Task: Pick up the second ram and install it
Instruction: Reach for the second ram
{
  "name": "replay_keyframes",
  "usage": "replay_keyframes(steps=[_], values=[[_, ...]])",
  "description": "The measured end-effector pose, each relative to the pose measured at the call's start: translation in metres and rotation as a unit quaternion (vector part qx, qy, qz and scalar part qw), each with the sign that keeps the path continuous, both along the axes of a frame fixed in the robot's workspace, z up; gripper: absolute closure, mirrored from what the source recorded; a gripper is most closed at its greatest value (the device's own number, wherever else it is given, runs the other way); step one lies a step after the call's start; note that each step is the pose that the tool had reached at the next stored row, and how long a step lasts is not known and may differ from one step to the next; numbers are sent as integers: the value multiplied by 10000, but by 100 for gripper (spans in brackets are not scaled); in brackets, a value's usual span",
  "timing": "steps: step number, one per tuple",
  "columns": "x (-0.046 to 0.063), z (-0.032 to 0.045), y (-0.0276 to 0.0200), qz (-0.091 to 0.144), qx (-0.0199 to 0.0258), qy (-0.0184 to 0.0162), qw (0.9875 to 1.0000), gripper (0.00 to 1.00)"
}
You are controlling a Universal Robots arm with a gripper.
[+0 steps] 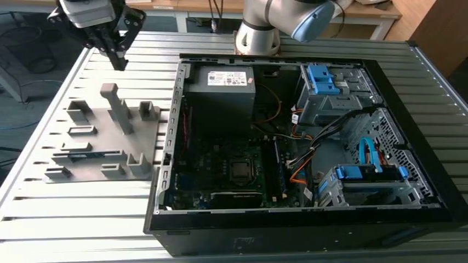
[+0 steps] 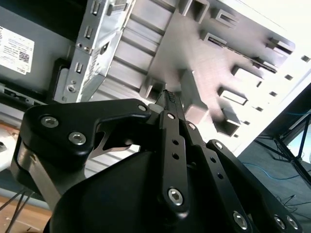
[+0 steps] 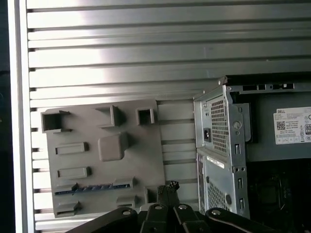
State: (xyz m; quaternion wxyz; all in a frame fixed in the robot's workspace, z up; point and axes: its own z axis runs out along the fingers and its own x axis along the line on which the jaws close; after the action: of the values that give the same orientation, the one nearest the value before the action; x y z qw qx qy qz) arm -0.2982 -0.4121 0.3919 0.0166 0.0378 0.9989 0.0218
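One ram (image 3: 90, 189) lies in tray (image 3: 146, 150) beside white-labelled case (image 3: 221, 160); claw (image 1: 118, 66) closed.

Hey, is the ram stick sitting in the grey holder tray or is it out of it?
In the tray: the ram sits in a slot of the grey holder tray, and the shut gripper holds nothing.

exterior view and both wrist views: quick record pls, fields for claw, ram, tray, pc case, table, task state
claw: shut, holding nothing, raised above the table beside the holder tray
second ram: blue-green stick lying in a slot of the holder tray, apart from the claw
holder tray: grey, with upright blocks, to the exterior view's left of the computer case
computer case: lying on its side, panel off, motherboard exposed
table: slatted metal, carries tray and case
task state: ram not yet picked up
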Motion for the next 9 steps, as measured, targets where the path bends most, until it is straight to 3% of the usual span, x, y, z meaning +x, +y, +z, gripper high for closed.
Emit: replay_keyframes(steps=[9], values=[[-178, -21, -83, 0, -1, 1, 10000, 90]])
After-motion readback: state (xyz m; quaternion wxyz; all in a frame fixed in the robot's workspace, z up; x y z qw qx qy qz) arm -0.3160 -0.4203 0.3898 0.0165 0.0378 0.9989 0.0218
